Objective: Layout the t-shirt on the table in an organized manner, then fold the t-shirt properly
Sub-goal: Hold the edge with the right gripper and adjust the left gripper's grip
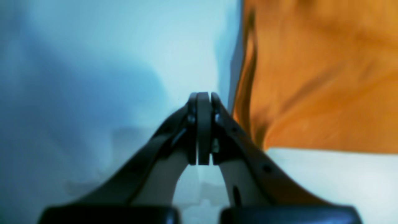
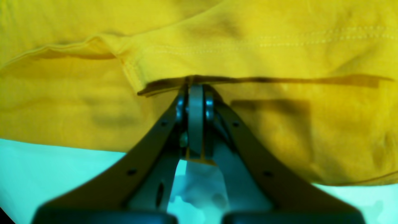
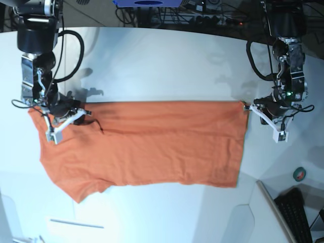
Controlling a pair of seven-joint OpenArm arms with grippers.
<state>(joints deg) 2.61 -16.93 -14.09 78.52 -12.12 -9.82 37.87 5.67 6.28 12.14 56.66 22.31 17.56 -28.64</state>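
Laid out across the large, smooth white matte table [image 3: 167, 61]: a plain orange short-sleeved cotton t-shirt [image 3: 162, 147], lengthwise between the two arms, far edge drawn into a straight line, one sleeve jutting toward the near-left corner of the base view.

Judged to be late in the layout step, or right at the start of the first fold. Hard to call closer than that, with a loose, wrinkled lap of cloth near the shoulder end.

At that shoulder end, the right gripper [image 2: 196, 88], reaching in low and slanted from the base view's left, fingers pressed together on a stitched edge of the t-shirt (a sliver of fabric showing between the pads in the right wrist view).

At the opposite end, the left gripper [image 1: 203, 98], angled down from its post, tip right at the far hem corner. Fingers together here too, but with only bare table seen past them in the left wrist view and the cloth edge just beside, to one side. No clear sign of fabric between them, so probably no hold on the corner.

Next move, on this reading: open and re-seat the left fingers on the hem corner, then lift both ends evenly and carry the far edge over toward the near one, keeping the cloth taut enough to stop the shoulder wrinkle from being folded in.
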